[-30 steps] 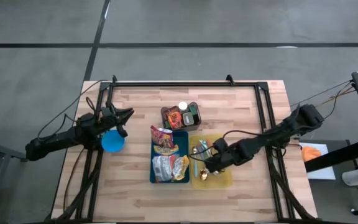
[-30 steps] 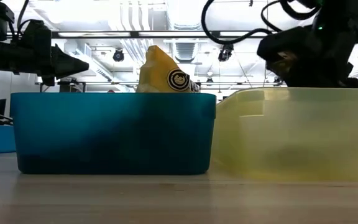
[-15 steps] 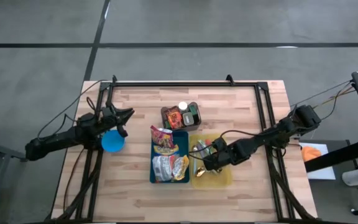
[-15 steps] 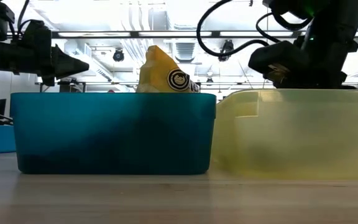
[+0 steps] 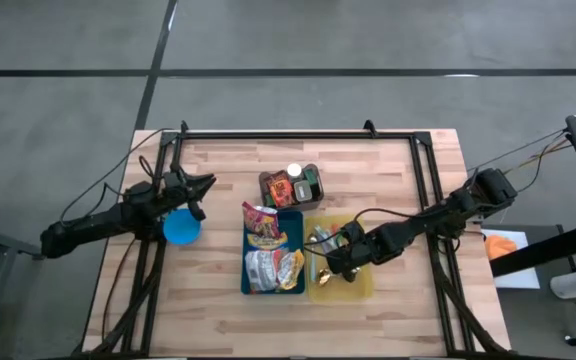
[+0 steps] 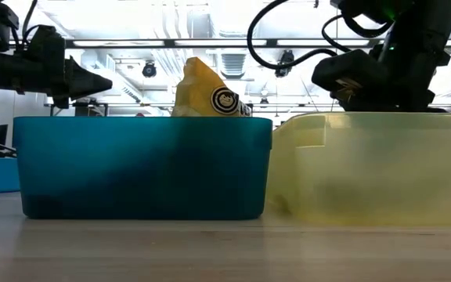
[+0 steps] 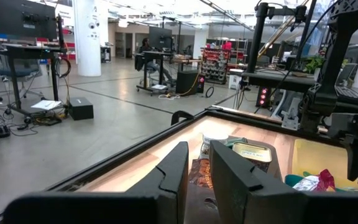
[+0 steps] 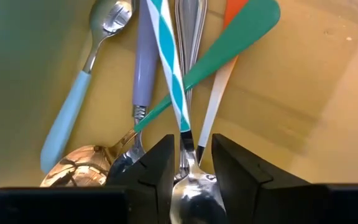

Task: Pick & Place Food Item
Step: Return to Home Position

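Observation:
Food packets [image 5: 268,250] lie in a blue bin [image 5: 248,262]; a yellow packet [image 6: 206,90] sticks up above its rim. Beside it stands a yellow bin [image 5: 366,285] with cutlery. My right gripper [image 8: 192,163] points steeply down into the yellow bin [image 8: 303,81], open by a narrow gap. A spoon with a teal-and-white striped handle [image 8: 169,74] lies in the bin, and its neck passes between my fingers; I see no touch. My left gripper [image 5: 206,182] hangs level at the table's left above a blue cup [image 5: 181,228], slightly open, with nothing between its fingers [image 7: 173,174].
A dark holder [image 5: 290,187] with tins and a white-capped bottle stands behind the bins. The yellow bin also holds a light-blue-handled spoon [image 8: 73,118], a lilac-handled piece [image 8: 143,68] and a green-handled spoon [image 8: 229,43]. Bare wood lies at the table's right and near edge.

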